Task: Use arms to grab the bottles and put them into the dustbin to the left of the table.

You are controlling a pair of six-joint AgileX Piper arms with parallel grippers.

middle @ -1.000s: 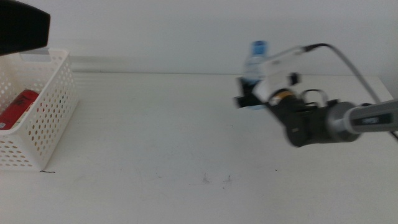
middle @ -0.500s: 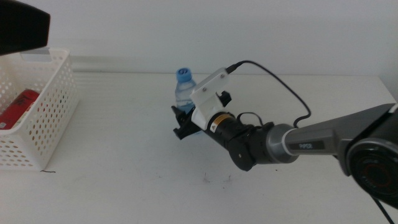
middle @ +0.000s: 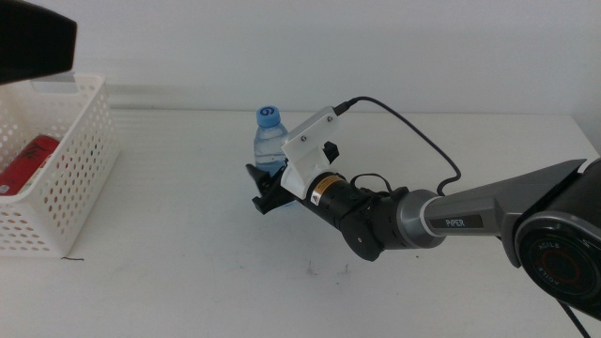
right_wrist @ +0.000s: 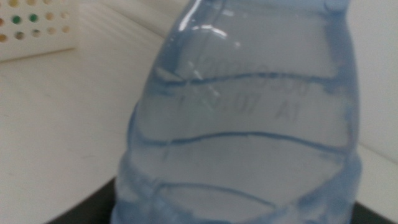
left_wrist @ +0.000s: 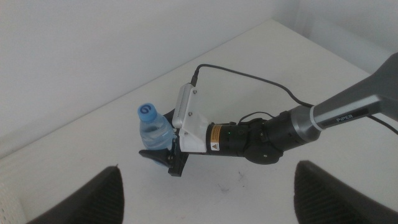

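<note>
Standing upright near the middle of the tabletop (middle: 169,282), toward its far edge, the small blue-capped water bottle (middle: 269,139) sits between the dark jaws of the right hand (middle: 268,191), which close on its lower body; the cap, neck, shoulder and upper body show to the left of the white wrist housing (middle: 308,150). Whether the bottle's base touches the tabletop or hangs just clear of it cannot be told from the middle view. The right wrist view is filled by the clear, ribbed bottle wall (right_wrist: 242,124) with faint stamped date characters, a dark jaw edge along the lower margin. Behind the housing, the right arm (middle: 441,221) runs back to the right side of the middle view, a yellow-labelled joint next to the housing and a black cable (middle: 413,131) looping above it. The left wrist view looks down on the same grasp from above and well apart: bottle (left_wrist: 154,129), white housing, grey arm; the left hand (left_wrist: 205,199) shows its two dark jaws spread wide, holding nothing, and it hangs high above the tabletop. At the left side of the tabletop stands the white perforated dustbin (middle: 70,178), well apart from the bottle, with a slim red can (middle: 26,164) lying inside.
</note>
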